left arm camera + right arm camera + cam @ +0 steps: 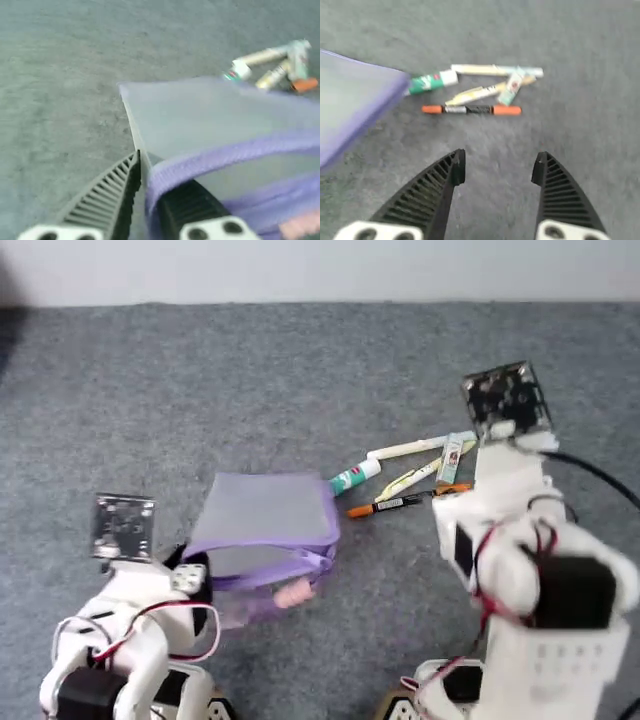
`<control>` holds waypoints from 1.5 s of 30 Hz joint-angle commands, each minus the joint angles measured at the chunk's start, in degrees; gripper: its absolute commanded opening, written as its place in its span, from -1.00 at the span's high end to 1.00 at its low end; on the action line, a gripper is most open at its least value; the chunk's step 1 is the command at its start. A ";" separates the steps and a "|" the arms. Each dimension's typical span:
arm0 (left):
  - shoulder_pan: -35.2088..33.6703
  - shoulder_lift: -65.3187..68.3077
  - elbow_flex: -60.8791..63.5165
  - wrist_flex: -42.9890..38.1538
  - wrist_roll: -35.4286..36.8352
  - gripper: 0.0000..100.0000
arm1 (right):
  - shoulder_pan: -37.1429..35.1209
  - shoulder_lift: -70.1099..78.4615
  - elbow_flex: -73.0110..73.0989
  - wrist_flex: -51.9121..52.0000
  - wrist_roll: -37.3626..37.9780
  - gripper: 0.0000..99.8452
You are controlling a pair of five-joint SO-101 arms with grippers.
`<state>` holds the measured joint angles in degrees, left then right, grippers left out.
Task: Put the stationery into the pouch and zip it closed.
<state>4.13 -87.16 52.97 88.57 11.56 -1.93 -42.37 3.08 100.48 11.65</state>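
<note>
- High view: pouch, translucent with a purple zip band, is held up centre-left above the grey table, its mouth towards the arms. A pink item hangs from the zip band by the mouth.
- High view: loose stationery lies just beside the pouch's far right corner: orange-capped marker, green-tipped stick, long cream pen, yellow pen.
- High view: left gripper meets the pouch's near left corner.
- Left wrist view: close detail of that grip. The left gripper is clamped on the pouch wall at the zip band, a ribbed finger on one side and a black finger on the other.
- Right wrist view: right gripper has its jaws apart with nothing between them. It is over bare table, near the orange-capped marker but apart from it.
- Right wrist view: cluster resolved further. A pale-green piece lies across the yellow pen's end and touches the long cream pen.
</note>
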 commanded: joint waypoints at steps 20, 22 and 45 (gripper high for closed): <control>-18.20 0.53 -1.54 0.88 -12.04 0.98 | -10.59 30.64 -0.26 -8.40 15.03 0.55; -18.20 0.53 -1.45 0.88 -12.04 0.98 | -12.70 33.01 -0.26 -9.71 19.52 0.55; -18.20 0.44 -1.45 1.67 -6.51 0.97 | -18.77 52.35 -0.26 -31.25 49.67 0.54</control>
<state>-13.80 -87.16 51.65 89.45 3.56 -20.13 9.14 3.34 72.00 59.12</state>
